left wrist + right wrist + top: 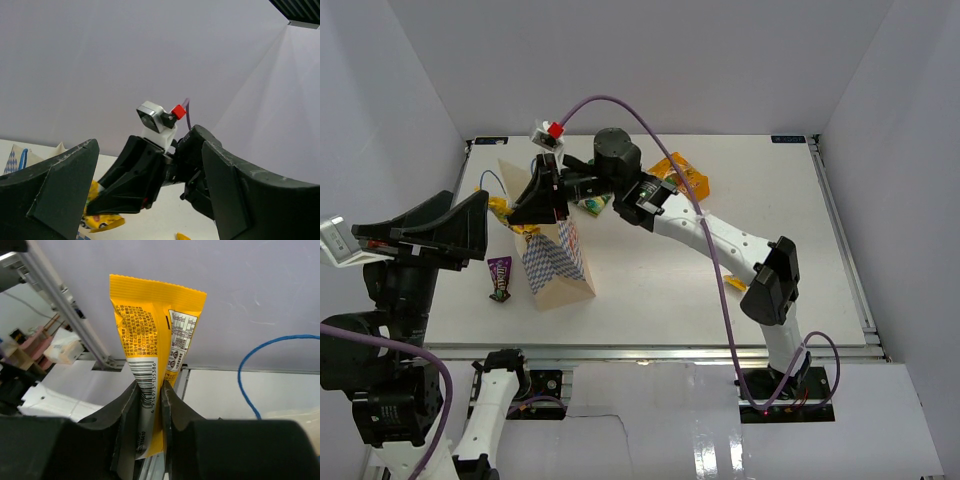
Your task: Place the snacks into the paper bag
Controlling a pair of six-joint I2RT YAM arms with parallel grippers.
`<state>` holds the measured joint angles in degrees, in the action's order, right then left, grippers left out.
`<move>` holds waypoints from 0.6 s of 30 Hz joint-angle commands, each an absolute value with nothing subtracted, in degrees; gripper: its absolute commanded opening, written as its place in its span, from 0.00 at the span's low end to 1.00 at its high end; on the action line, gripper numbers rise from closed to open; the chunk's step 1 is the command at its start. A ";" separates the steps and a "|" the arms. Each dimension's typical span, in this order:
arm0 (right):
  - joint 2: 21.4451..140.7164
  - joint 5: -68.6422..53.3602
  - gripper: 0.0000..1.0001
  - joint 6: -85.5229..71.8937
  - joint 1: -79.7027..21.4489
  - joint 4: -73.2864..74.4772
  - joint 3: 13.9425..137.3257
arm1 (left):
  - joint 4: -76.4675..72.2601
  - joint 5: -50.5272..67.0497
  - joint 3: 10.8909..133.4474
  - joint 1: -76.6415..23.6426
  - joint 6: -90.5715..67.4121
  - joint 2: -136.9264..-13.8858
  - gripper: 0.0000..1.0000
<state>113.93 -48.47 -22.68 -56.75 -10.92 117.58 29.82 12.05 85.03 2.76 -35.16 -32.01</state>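
Between pale walls, white table

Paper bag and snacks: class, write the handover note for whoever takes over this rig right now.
Left pincer: open, empty, at the left side of the table.
Right pincer: shut on a yellow wrapper, at the top of the paper bag.
Outside the bag: dark purple candy bar on its left, green-white packet and orange bag beyond it, a yellow packet under the right forearm.
Done: cannot tell; the bag's inside is hidden.
Left: drop the wrapper in, then bag the rest.
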 commanded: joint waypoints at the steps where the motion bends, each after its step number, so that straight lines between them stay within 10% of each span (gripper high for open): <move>1: 114.17 -37.13 0.15 -19.61 -57.48 -11.34 122.60 | 30.67 11.34 85.69 2.55 -36.12 -31.99 0.95; 18: 113.47 -18.37 0.16 -1.94 -58.45 -6.86 116.81 | 31.64 11.78 83.76 2.46 -34.81 -32.08 0.95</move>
<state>115.85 -21.54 -5.98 -57.91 -6.00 117.32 30.61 11.60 84.40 2.76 -35.40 -31.66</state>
